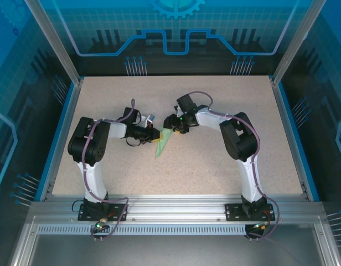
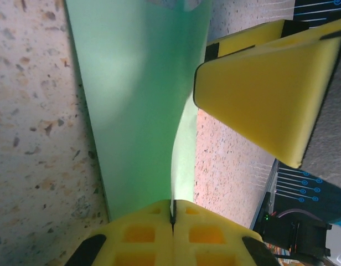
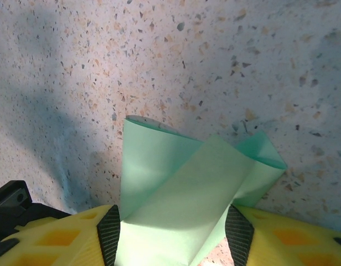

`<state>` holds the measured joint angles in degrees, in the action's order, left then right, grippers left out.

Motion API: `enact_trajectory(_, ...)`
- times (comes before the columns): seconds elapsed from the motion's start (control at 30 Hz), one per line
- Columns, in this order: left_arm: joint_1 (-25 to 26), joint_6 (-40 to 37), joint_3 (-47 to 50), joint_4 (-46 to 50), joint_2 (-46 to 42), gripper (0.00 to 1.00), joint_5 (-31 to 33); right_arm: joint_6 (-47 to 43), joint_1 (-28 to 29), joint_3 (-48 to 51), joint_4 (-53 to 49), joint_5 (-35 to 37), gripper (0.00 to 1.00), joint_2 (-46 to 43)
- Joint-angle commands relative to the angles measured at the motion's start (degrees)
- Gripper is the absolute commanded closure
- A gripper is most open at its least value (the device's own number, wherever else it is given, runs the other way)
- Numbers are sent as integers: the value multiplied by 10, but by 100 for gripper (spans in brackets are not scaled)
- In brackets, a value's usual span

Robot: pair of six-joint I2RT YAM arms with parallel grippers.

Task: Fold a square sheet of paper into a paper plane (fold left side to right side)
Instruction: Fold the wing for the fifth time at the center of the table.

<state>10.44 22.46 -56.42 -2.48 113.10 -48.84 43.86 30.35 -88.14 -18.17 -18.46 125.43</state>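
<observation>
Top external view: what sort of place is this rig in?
Probably a lab or demo robot cell: an aluminium-extrusion frame around a speckled tabletop, with blue printed panels as walls.

Pale mint-green paper plane [image 1: 162,143], slim, pointed, flaps folded over, mid table [image 1: 215,166]

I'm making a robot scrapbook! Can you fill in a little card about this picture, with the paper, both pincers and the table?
paper: green paper, folded narrow and pointed, near the middle of the table
left pincer: shut on one end of the green paper
right pincer: open, one finger on each side of the folded paper
table: speckled beige top
arms: both reach inward and meet at the paper
</observation>
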Motion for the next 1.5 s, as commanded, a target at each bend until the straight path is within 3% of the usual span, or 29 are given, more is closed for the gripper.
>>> enact_trajectory(0.0, -9, -31, -21, 32, 3, 95, 6, -13, 8, 2, -48, 28, 42, 36)
enact_trajectory(0.93, -14, -48, -48, 65, 43, 95, 26, -29, 8, 2, -41, 12, 41, 28)
enact_trajectory(1.2, -10, -50, -53, 84, 49, 95, 34, -30, 2, 11, 5, -21, 39, -19)
enact_trajectory(1.47, -6, -54, -59, 96, 52, 95, 47, -40, 0, 41, 4, 11, 38, -80)
